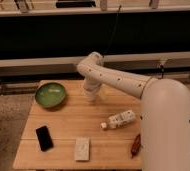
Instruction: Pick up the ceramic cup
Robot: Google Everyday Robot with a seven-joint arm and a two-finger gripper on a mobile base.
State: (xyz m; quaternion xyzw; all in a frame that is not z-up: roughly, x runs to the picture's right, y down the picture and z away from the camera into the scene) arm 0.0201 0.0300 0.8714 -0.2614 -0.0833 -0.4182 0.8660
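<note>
Your gripper (91, 94) hangs over the wooden table (68, 127), right of the green bowl (51, 94), jaws fully spread, holding nothing visible. The small whitish ceramic cup sits hidden beneath it. Expect rigid, slippery, breakable walls; grip across the rim.

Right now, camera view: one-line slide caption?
Gripper hovering above the ceramic cup beside green bowl on wooden table.
</note>
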